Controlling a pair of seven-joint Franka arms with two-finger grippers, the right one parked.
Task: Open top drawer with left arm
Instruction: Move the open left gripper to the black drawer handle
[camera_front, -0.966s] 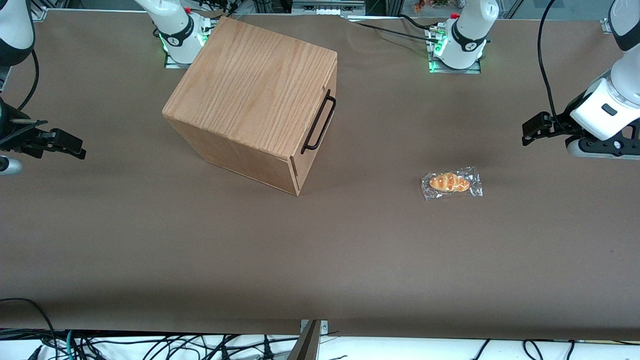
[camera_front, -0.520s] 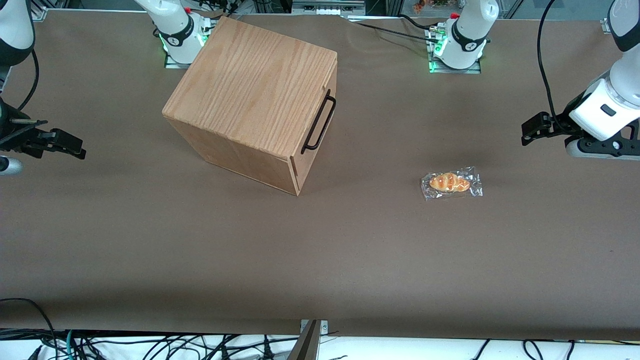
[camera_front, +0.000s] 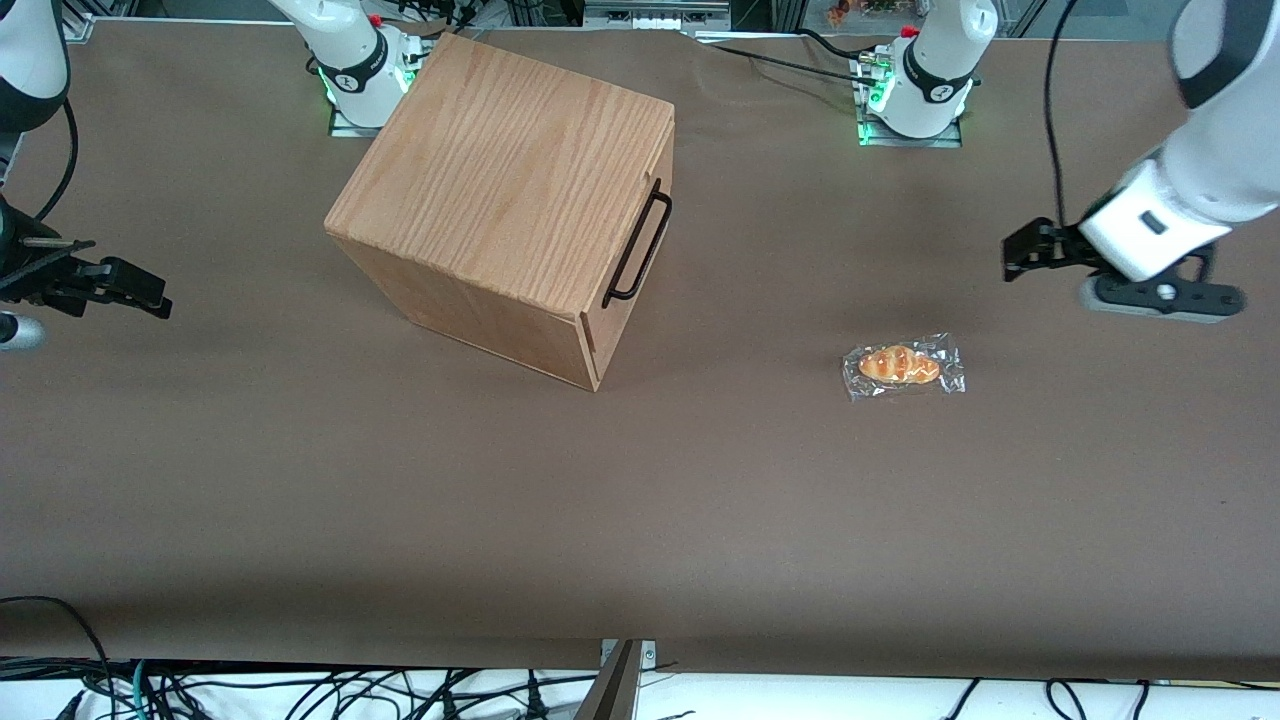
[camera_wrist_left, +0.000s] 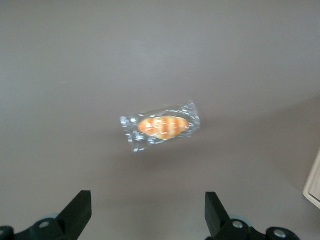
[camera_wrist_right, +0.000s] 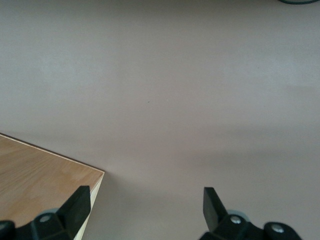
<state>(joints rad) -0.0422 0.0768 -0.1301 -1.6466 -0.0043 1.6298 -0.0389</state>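
Your left arm (camera_front: 1215, 150), white shell over dark joints.

You're looking at smooth white links with a dark grey round joint cap near the elbow, a boxy white wrist block bearing a small dark slot, and a thin black cable looping down along it. Under the wrist sits a grey bar with a pale round screw head (the camera mount, by the look of it). The black gripper (camera_front: 1012, 262) hangs over the bench; its two fingers (camera_wrist_left: 80, 212) are blunt black wedges, set wide apart, with small silver screws at their roots.
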